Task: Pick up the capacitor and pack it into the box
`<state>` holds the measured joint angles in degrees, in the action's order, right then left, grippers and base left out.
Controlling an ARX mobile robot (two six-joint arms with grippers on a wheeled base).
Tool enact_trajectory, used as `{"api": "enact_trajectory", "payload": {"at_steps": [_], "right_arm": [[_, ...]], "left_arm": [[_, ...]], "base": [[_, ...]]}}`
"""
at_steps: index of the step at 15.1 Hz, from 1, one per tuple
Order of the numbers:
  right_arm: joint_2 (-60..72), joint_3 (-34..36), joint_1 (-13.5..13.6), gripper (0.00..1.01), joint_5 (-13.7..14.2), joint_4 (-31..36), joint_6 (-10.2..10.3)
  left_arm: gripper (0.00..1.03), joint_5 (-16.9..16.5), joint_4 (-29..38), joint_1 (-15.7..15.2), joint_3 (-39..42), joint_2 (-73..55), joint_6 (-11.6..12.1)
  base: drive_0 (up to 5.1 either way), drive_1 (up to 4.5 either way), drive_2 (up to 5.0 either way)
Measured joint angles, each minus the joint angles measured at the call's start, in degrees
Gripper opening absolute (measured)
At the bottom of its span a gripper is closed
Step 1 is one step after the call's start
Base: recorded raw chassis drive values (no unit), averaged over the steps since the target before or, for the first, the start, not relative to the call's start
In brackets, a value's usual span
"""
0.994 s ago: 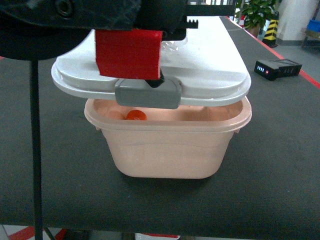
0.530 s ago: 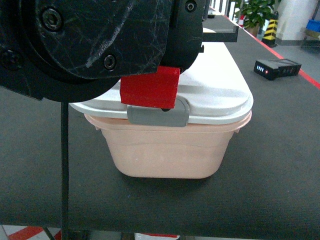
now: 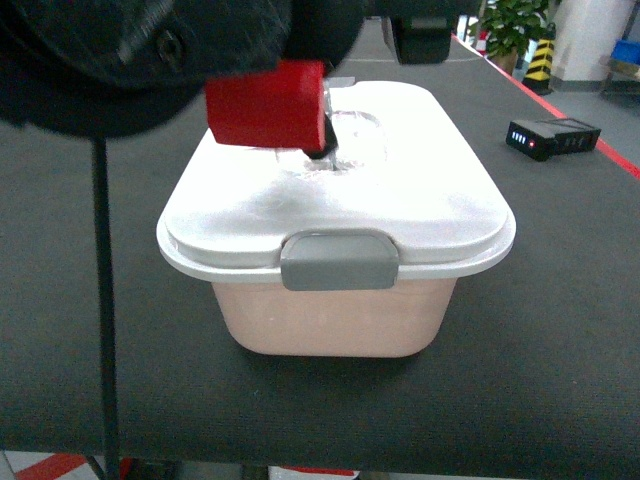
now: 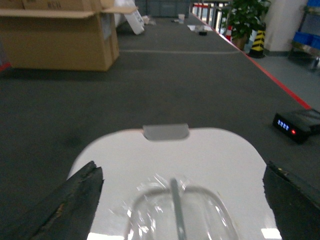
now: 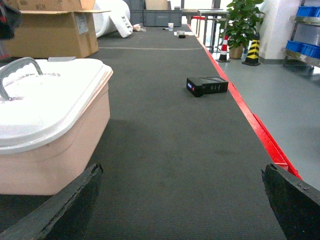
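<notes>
The pink-beige box stands on the dark mat with its white lid down and the grey latch at its front rim. The capacitor is hidden. My left gripper hovers open over the lid, its dark fingers spread wide on either side of the thin grey handle. In the head view the left arm's red part sits above the lid's rear half. My right gripper is open over bare mat, to the right of the box.
A black battery pack with lit indicators lies on the mat to the far right. The red table edge runs along the right side. A brown cardboard carton stands far behind.
The lid, raised a second ago with an orange piece showing inside, has come down onto the box. My left gripper has let go of the lid's handle and risen above it.
</notes>
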<state>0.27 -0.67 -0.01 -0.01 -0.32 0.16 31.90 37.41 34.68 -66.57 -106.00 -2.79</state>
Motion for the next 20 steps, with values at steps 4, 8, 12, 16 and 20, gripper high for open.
{"api": "enact_trajectory", "payload": {"at_steps": [4, 8, 12, 16, 20], "right_arm": [[0.0, 0.0, 0.0, 0.98, 0.0, 0.0, 0.0], [0.0, 0.0, 0.0, 0.98, 0.0, 0.0, 0.0], [0.0, 0.0, 0.0, 0.98, 0.0, 0.0, 0.0], [0.0, 0.0, 0.0, 0.98, 0.0, 0.0, 0.0], [0.0, 0.0, 0.0, 0.98, 0.0, 0.0, 0.0]], "left_arm": [[0.98, -2.1, 2.7, -7.2, -3.0, 6.0, 3.2], [0.98, -8.2, 7.5, -19.8, 11.0, 20.8, 2.8], [0.98, -14.0, 8.9, -31.2, 24.5, 27.4, 2.5], [0.78, -27.9, -2.6, -34.0, 27.2, 32.8, 2.8], [0.66, -30.7, -0.9, -35.0, 32.2, 36.0, 2.8]], "base": [[0.0, 0.00, 0.0], [0.0, 0.00, 0.0], [0.0, 0.00, 0.0], [0.0, 0.00, 0.0], [0.0, 0.00, 0.0]]}}
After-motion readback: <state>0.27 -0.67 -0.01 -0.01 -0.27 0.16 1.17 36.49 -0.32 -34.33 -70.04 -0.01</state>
